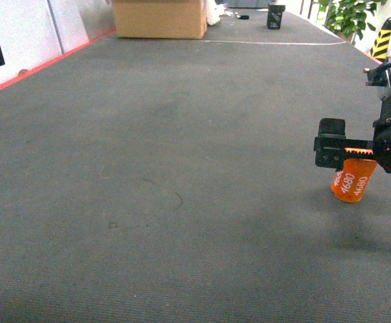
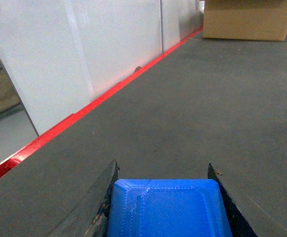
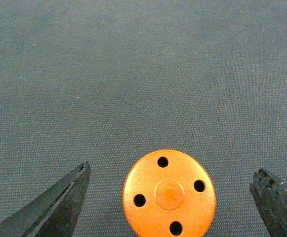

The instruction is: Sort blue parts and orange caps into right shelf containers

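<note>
An orange cap (image 3: 169,193) is shown upright on the grey worktop (image 1: 182,168), framed between the spread jaws of the right tool (image 3: 169,197), which is released and untouching. A blue part (image 2: 169,207) is gripped by the left tool (image 2: 163,197). A centred closure on the cap's sides, below its rim, is advised to avoid tipping.

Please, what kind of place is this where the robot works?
Probably a warehouse or workshop floor, though I cannot be sure. A wide grey carpet runs along white wall panels with a red strip at their foot; a large cardboard box and a yellow-black striped post stand at the far end.
</note>
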You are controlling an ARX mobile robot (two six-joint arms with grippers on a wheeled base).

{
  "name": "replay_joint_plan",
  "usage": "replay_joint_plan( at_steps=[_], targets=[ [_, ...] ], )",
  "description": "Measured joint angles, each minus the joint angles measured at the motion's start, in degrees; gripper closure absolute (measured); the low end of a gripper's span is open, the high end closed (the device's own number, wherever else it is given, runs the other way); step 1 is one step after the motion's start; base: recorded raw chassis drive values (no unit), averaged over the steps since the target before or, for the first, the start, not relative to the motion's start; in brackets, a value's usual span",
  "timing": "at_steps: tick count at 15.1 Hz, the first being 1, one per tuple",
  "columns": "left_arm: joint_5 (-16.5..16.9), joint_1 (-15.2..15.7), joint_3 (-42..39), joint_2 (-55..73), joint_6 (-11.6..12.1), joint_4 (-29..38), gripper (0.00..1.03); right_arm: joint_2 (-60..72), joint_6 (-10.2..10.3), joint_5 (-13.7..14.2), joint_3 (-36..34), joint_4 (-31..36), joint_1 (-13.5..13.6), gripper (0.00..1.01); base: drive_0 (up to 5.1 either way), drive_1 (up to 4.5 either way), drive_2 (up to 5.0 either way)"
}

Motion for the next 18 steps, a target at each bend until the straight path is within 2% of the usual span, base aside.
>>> replay_joint_plan(
  at_steps=[8,14,18],
  targets=[
    [0.02,0.0,0.0,0.0,0.0,0.0,0.62,3.32,-0.37,-0.04,2.43,-0.55,-0.79,0.03,0.0,0.0,0.0],
    [0.0,0.0,0.0,0.0,0.0,0.0,0.62,8.24,-1.44,-0.02,7.21,-1.95,-1.2,0.03,0.0,0.0,0.0],
    [0.0,0.0,0.0,0.0,0.0,0.0,0.62,10.75,-1.46,-0.2,10.6,-3.1,-1.53,0.03,0.0,0.0,0.0]
  ],
)
